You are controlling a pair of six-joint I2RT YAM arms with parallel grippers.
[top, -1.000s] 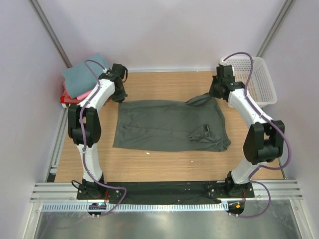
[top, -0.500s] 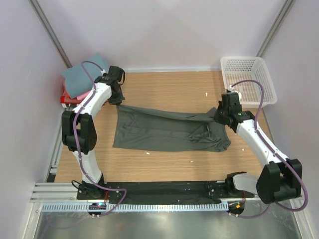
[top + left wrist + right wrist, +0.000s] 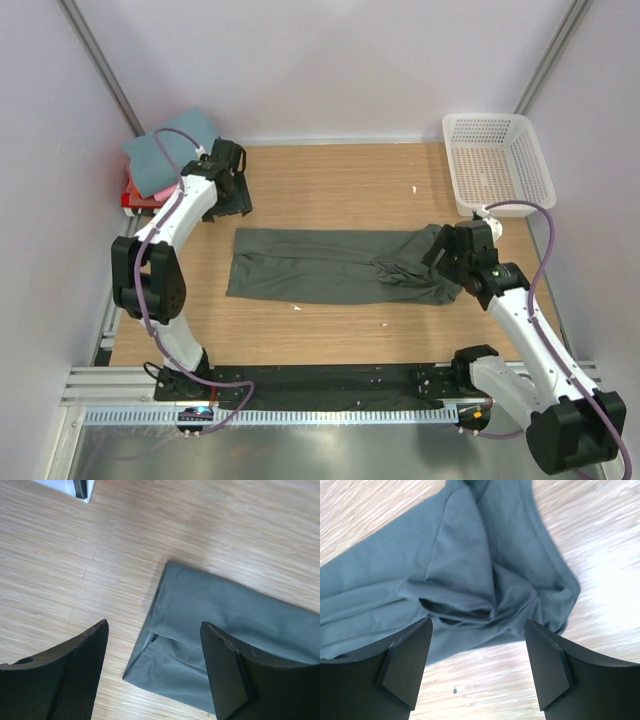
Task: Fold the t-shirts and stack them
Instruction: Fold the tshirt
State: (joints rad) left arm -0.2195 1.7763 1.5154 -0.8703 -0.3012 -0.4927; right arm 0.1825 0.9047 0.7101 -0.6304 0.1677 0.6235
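A dark grey-green t-shirt (image 3: 330, 265) lies folded lengthwise into a long strip across the middle of the table. My left gripper (image 3: 238, 203) hovers open just beyond the strip's far left corner, and its wrist view shows that corner (image 3: 200, 625) between the spread fingers (image 3: 75, 670), nothing held. My right gripper (image 3: 438, 250) is open over the bunched right end, where the right wrist view shows the rumpled sleeve and collar (image 3: 480, 590) between its fingers (image 3: 547, 665). A stack of folded t-shirts (image 3: 165, 158), teal-blue on top with pink and red under it, sits at the far left corner.
A white lattice basket (image 3: 498, 160) stands at the far right. The wooden table (image 3: 340, 185) shows bare between shirt and back wall. Small white specks (image 3: 415, 189) lie on the wood. Metal rails run along the near edge (image 3: 330, 385).
Both grippers drew the shirt's far edge toward the near side, folding it into a narrower strip, then opened and let go. The right arm swung well toward the near side.
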